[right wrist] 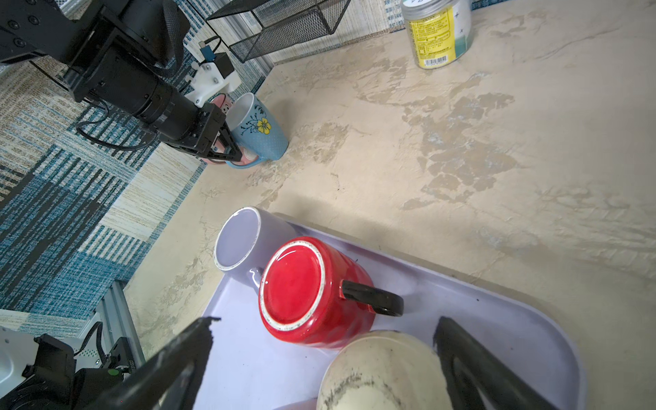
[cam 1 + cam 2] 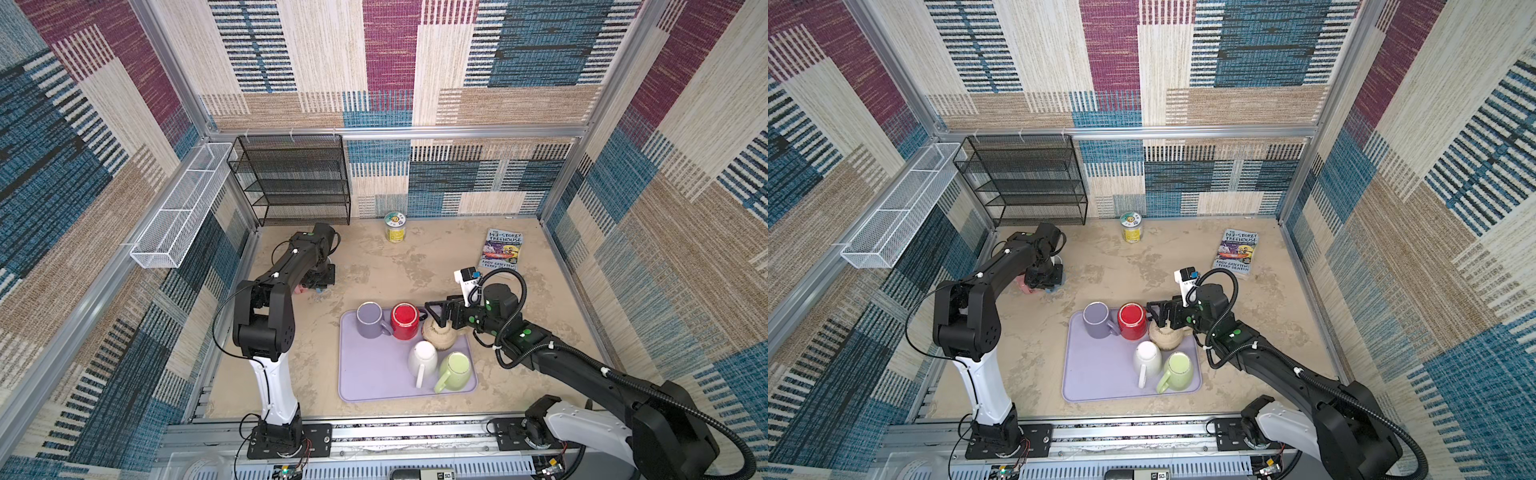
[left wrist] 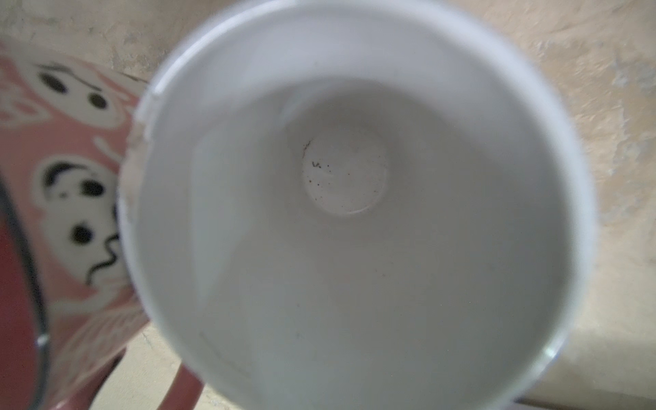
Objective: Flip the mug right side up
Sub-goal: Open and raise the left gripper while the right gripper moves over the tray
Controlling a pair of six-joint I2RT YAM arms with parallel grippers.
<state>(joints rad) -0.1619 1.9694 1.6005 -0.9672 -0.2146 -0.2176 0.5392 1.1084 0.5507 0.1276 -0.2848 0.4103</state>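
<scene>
A blue flowered mug [image 1: 262, 131] stands mouth up on the table beside a pink panda mug [image 3: 64, 198]. The left wrist view looks straight down into its white inside [image 3: 355, 213]. My left gripper [image 1: 232, 151] is shut at its handle, low on the side. On the lavender tray [image 2: 365, 374] a purple mug [image 2: 370, 320], a red mug [image 1: 301, 284] with a black handle and a beige mug [image 1: 380, 369] stand bottom up. My right gripper [image 1: 324, 319] hangs open over the beige mug, one finger on either side. A white mug [image 2: 422, 357] and a green mug [image 2: 457, 370] stand nearer the front.
A yellow-labelled jar [image 2: 395, 226] and a book [image 2: 500, 249] lie toward the back wall. A black mesh rack [image 2: 295, 178] fills the back left corner. A white wire basket [image 2: 183, 208] hangs on the left wall.
</scene>
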